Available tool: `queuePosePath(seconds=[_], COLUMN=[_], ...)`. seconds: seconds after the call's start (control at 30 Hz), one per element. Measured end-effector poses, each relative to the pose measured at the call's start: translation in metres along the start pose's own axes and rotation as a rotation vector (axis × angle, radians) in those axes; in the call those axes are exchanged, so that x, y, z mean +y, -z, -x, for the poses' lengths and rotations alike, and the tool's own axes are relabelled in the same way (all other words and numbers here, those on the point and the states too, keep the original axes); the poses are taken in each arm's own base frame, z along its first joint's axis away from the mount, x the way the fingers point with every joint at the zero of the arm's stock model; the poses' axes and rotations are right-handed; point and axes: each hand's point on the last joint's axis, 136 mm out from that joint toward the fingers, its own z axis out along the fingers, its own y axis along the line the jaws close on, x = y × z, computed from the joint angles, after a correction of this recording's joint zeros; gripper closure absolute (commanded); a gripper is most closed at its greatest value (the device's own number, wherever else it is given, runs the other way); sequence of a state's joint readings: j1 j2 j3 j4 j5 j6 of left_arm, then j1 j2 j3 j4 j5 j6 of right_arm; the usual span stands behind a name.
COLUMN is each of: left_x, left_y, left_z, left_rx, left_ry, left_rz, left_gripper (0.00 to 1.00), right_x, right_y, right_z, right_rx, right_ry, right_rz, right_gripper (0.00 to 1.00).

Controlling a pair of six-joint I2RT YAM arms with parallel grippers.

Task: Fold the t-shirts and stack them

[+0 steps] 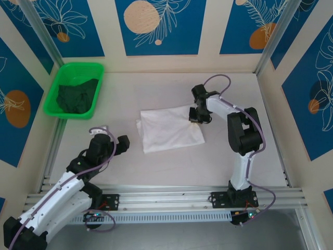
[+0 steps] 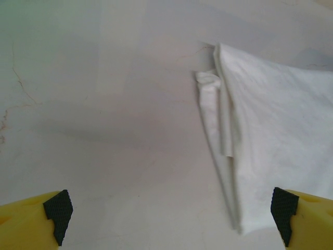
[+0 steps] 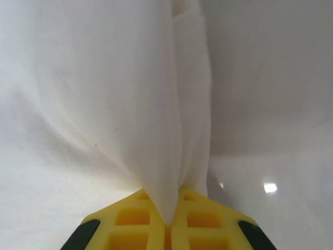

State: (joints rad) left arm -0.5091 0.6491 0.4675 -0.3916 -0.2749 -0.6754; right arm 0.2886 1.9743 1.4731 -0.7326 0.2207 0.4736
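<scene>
Inside a booth of cream walls with blue leaf panels (image 1: 156,26), a pale bench (image 1: 171,166) carries a folded-over white t-shirt (image 1: 166,130) at its middle. At far left, a green tray (image 1: 54,101) holds the dark green t-shirt (image 1: 77,96). The right arm (image 1: 237,130) has its jaws pinching the white shirt's right edge; the left arm (image 1: 78,177) has its jaws spread near the left edge.

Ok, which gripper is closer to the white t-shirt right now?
Right. The right gripper is shut on the white t-shirt at its right edge; the left gripper hangs open off its left edge, not touching.
</scene>
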Motion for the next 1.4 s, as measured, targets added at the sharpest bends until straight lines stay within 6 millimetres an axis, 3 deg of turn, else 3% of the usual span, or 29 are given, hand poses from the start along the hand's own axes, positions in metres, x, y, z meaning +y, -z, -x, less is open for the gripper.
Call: queuePosePath(seconds=[0.13,0.3,0.5,0.63,0.87,1.0,1.13,1.2,1.4], left_x=[0.0,0.002,0.004,0.005,0.007,0.008,0.008,0.009,0.01], left_y=[0.001,0.001,-0.001,-0.005,-0.008,-0.012,-0.016,-0.018,-0.023], left_z=[0.001,-0.003,-0.005,-0.009,-0.012,-0.015,-0.018,-0.02,-0.023], left_rx=[-0.004,0.007,0.017,0.033,0.048,0.062,0.075,0.085,0.1], left_ry=[0.012,0.024,0.021,0.021,0.018,0.014,0.01,0.007,0.002], left_rz=[-0.003,0.005,0.013,0.025,0.038,0.049,0.059,0.066,0.077], left_gripper=[0.0,0.0,0.0,0.0,0.0,0.0,0.0,0.0,0.0], right_x=[-0.034,-0.098,-0.173,-0.212,-0.258,-0.276,-0.288,-0.293,-0.306], right_y=[0.027,0.031,0.002,0.002,0.032,0.041,0.036,0.03,0.017], right_z=[0.072,0.123,0.157,0.17,0.221,0.229,0.23,0.228,0.216], right_rx=[-0.182,-0.272,-0.245,-0.243,-0.361,-0.387,-0.38,-0.37,-0.329], right_ry=[-0.05,-0.091,-0.141,-0.186,-0.242,-0.271,-0.288,-0.302,-0.381], right_rz=[-0.039,-0.138,-0.249,-0.275,-0.329,-0.35,-0.357,-0.358,-0.357], right_gripper=[0.97,1.0,1.0,1.0,1.0,1.0,0.98,0.92,0.42])
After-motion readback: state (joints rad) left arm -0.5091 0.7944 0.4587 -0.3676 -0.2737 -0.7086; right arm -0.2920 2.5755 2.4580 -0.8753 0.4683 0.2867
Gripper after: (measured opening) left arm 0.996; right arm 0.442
